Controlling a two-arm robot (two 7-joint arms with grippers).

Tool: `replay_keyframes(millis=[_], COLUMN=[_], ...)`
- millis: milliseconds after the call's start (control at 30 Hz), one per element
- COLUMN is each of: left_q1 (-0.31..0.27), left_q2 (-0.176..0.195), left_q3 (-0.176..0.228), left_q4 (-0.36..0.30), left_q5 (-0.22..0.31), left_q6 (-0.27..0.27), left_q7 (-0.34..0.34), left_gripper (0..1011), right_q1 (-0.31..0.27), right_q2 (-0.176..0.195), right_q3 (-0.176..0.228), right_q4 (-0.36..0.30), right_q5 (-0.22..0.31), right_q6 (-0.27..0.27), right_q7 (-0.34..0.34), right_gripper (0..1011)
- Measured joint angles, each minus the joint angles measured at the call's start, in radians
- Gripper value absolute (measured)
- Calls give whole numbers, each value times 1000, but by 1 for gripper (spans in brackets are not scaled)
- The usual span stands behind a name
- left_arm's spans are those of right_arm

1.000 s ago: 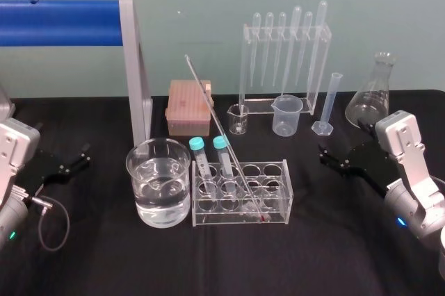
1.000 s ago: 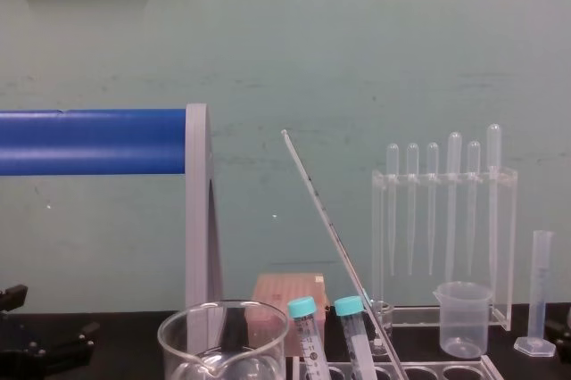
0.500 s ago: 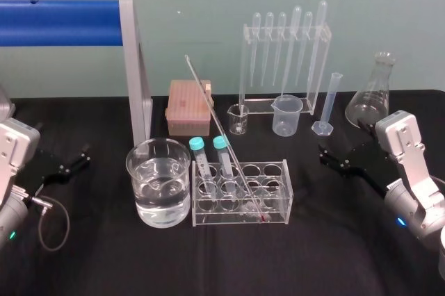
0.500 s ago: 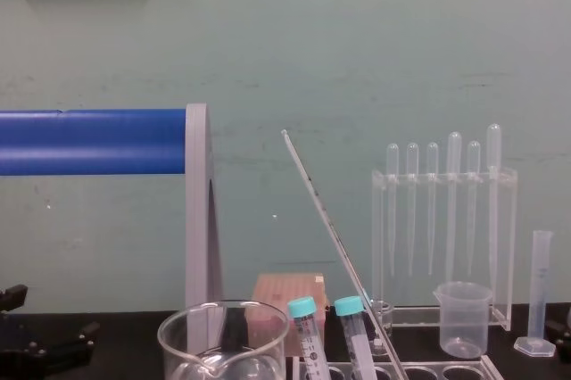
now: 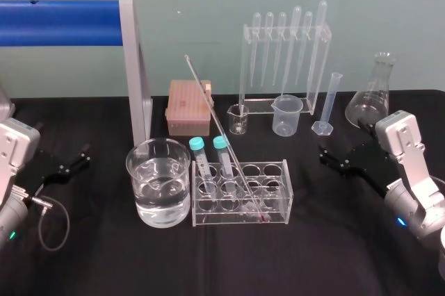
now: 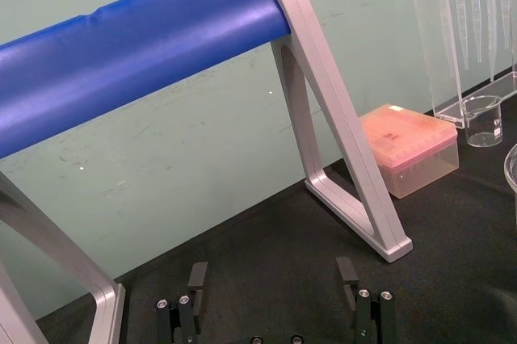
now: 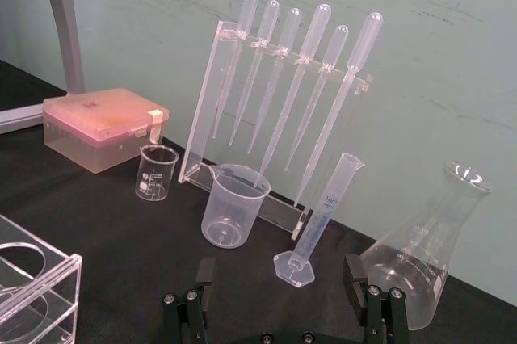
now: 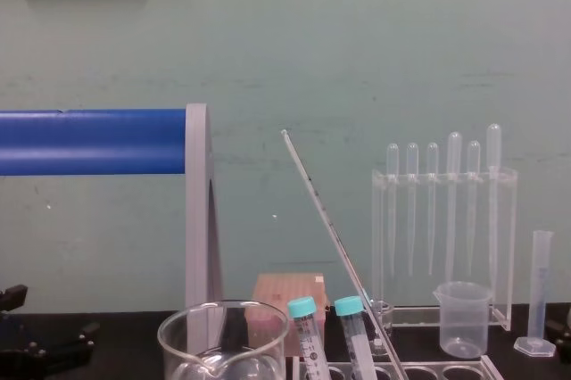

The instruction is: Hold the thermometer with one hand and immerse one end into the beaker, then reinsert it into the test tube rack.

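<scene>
Our right hand (image 5: 325,155) rests low on the table (image 5: 208,261) well to the right of the test tube rack (image 5: 278,206), its fingers spread wide and holding nothing. The left hand (image 5: 82,157) lies at the far left, equally wide and empty.

The thermometer (image 5: 222,133) stands in the rack. Its lower end sits near the rack's front right and it leans steeply back and to the left, with its top above and behind the beaker (image 5: 129,165).

We judge the lean to be the main hazard. If we pull the thin glass rod straight up instead of along its slant, it could lever against the hole's rim and snap, or drag the light rack. The two teal-capped tubes (image 5: 197,144) stand just beside it and could be knocked by an approaching finger. Too loose a grip could let the smooth rod slide through.

The beaker, just left of the rack, is about half full of clear liquid. The small glass beaker (image 5: 238,119), plastic beaker (image 5: 286,115) and measuring cylinder (image 5: 328,105) behind look empty. We cannot tell what the capped tubes hold.
</scene>
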Motion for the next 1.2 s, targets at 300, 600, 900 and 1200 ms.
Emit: replay_keyframes(millis=[300, 600, 900, 1200], left_q1=[0, 0, 0, 0], left_q2=[0, 0, 0, 0], left_q3=[0, 0, 0, 0], left_q4=[0, 0, 0, 0], left_q5=[0, 0, 0, 0], left_q6=[0, 0, 0, 0], left_q7=[0, 0, 0, 0], left_gripper=[1008, 1008, 1008, 1008], right_q1=[0, 0, 1, -50], right_q2=[0, 0, 0, 21], right_q3=[0, 0, 1, 69], right_q4=[0, 0, 0, -89], right_q5=[0, 0, -3, 120], right_q6=[0, 0, 1, 53], right_q7=[0, 0, 2, 100], right_gripper=[1003, 1003, 1003, 1003])
